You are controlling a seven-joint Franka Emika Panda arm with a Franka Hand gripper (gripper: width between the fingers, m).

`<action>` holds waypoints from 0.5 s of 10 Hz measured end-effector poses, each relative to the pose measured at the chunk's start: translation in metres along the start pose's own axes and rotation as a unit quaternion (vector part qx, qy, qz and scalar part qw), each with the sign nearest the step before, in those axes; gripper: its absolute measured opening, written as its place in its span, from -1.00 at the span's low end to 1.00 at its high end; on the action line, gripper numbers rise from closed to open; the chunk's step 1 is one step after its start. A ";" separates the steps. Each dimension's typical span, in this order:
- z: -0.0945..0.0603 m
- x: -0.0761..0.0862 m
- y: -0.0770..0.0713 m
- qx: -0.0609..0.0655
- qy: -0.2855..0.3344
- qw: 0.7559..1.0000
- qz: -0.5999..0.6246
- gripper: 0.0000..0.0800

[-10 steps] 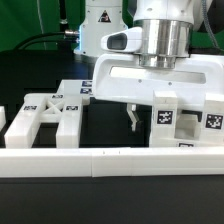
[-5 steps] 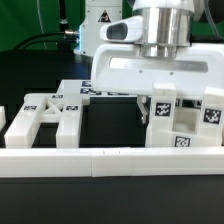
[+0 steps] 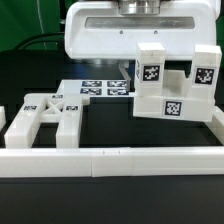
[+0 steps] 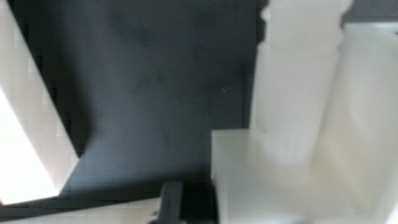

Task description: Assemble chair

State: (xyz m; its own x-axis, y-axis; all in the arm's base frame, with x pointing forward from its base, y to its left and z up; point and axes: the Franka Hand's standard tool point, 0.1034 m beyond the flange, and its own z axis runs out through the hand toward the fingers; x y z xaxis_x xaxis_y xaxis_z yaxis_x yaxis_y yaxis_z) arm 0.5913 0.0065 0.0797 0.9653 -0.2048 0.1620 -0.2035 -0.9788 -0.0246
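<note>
A blocky white chair piece (image 3: 172,92) with two short square posts and three tags hangs tilted above the table at the exterior view's right. My gripper (image 3: 138,72) comes down from the wide white hand (image 3: 120,38) and is shut on this piece; one fingertip shows just left of it. In the wrist view one dark finger (image 4: 173,204) lies against the white piece (image 4: 306,120). The X-braced frame (image 3: 45,113) lies flat on the table at the exterior view's left, apart from the gripper.
The long low white rail (image 3: 110,160) runs across the front of the table. The marker board (image 3: 100,88) lies flat behind the X-braced frame. A small white block (image 3: 3,121) shows at the left edge. More white plastic (image 3: 212,128) sits below the lifted piece.
The gripper closed on the posted chair piece and rose. The piece has left the table, moving up and slightly toward the exterior view's left. The frame has not moved.
</note>
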 end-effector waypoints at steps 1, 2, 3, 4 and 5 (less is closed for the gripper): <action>0.003 -0.008 -0.001 0.002 -0.025 1.000 0.000 -0.92; 0.003 -0.014 -0.001 0.007 -0.072 0.997 0.001 -0.92; 0.002 -0.016 -0.001 0.008 -0.113 0.994 0.000 -0.92; 0.003 -0.016 0.000 0.011 -0.147 0.989 -0.001 -0.92; 0.005 -0.017 0.001 0.022 -0.194 0.979 -0.067 -0.92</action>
State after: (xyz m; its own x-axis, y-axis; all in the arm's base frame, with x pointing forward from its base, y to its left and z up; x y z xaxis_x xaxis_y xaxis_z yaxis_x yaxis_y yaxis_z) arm 0.5750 0.0088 0.0721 0.9741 -0.0553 -0.2193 -0.0728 -0.9947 -0.0723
